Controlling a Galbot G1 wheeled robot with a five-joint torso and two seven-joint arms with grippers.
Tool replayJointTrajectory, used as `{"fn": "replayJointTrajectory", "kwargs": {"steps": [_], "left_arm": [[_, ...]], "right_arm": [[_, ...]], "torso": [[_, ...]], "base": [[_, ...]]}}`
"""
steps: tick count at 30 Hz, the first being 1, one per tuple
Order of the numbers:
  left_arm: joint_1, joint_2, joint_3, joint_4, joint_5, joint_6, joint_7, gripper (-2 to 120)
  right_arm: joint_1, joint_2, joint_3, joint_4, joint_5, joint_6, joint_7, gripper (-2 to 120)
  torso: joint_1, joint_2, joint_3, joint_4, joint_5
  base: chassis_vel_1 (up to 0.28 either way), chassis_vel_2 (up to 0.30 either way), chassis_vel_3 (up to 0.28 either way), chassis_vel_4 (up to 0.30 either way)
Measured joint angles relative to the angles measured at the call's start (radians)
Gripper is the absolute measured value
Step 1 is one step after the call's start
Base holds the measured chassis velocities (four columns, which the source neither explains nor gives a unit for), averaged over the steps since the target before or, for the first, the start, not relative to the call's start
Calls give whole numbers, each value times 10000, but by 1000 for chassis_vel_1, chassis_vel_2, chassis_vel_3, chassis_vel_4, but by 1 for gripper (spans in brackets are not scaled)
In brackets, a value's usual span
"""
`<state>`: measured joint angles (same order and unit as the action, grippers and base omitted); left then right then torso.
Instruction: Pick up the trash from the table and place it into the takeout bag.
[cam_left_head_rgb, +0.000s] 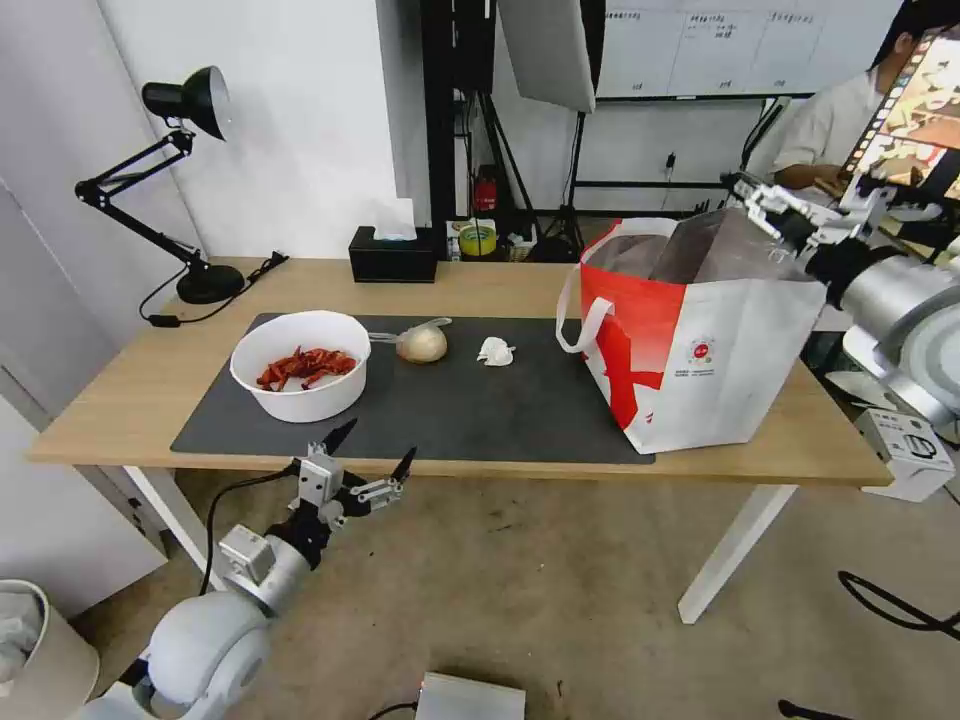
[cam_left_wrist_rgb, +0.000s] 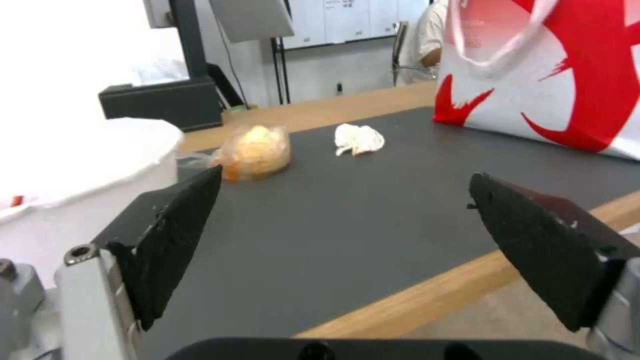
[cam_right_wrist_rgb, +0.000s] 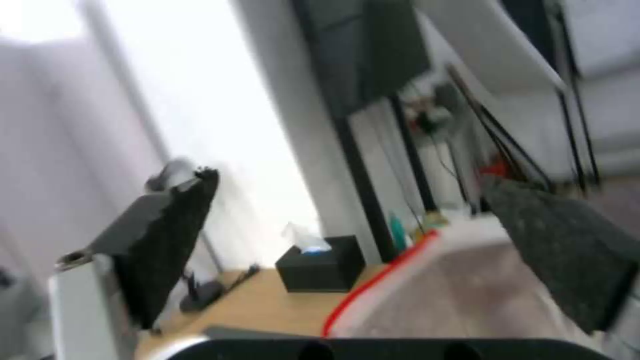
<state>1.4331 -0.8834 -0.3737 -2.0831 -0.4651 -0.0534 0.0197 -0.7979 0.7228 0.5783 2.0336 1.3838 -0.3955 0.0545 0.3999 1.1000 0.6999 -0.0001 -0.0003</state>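
On the table (cam_left_head_rgb: 120, 400), a dark mat (cam_left_head_rgb: 480, 410) carries the trash. A white bowl of red scraps (cam_left_head_rgb: 300, 365) stands at the mat's left end. Beside it lies a clear bag with a pale lump (cam_left_head_rgb: 420, 343) (cam_left_wrist_rgb: 257, 152), then a crumpled white tissue (cam_left_head_rgb: 495, 351) (cam_left_wrist_rgb: 359, 139). The white and red takeout bag (cam_left_head_rgb: 690, 340) (cam_left_wrist_rgb: 553, 75) stands open at the right end. My left gripper (cam_left_head_rgb: 378, 442) (cam_left_wrist_rgb: 347, 175) is open and empty, low in front of the table's front edge near the bowl. My right gripper (cam_left_head_rgb: 755, 198) (cam_right_wrist_rgb: 351, 179) is open and empty above the bag's far right rim.
A black tissue box (cam_left_head_rgb: 392, 255) (cam_right_wrist_rgb: 323, 267) and a black desk lamp (cam_left_head_rgb: 190, 180) stand along the table's back edge. A white carton (cam_left_head_rgb: 905, 445) sits off the right end, and a bin (cam_left_head_rgb: 30, 640) stands on the floor at lower left.
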Motion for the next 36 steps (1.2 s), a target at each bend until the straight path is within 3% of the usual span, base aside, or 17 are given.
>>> {"fn": "replayJointTrajectory", "kwargs": {"steps": [2, 7, 12, 15, 23, 36], "left_arm": [[26, 17, -84, 4, -6, -2, -24, 100], [-42, 19, -215, -61, -6, 2, -162, 100], [170, -73, -527, -109, 45, 26, -168, 100], [549, -206, -943, -174, 172, 79, -169, 100], [851, -254, -1185, -110, 433, 263, -171, 100], [1045, -338, -1301, 104, 459, 556, -549, 100]], "right_arm": [[-590, -304, -87, 587, -1270, 324, -1130, 100], [-1788, -678, -235, 1496, -2591, 733, -2424, 100], [-2477, -612, -739, 1648, -3352, 1133, -2688, 100], [-3572, -289, -1459, 1547, -4782, 2058, -2854, 100], [-5434, 275, -1484, 1422, -6332, 3166, -2724, 100], [-7473, 1579, -1191, 1313, -7532, 4672, -1219, 100]], "torso": [[0, 0, 0, 2, 2], [-1, 0, -1, -1, 1], [0, 0, 1, 0, 2], [-1, 0, 0, 5, 4], [-1, 0, 0, -1, 2], [-1, 1, 0, 0, 2]], "base": [[0, 0, 0, 0], [0, 0, 0, 0], [0, 0, 0, 0], [0, 0, 0, 0], [0, 0, 0, 0], [0, 0, 0, 0]]}}
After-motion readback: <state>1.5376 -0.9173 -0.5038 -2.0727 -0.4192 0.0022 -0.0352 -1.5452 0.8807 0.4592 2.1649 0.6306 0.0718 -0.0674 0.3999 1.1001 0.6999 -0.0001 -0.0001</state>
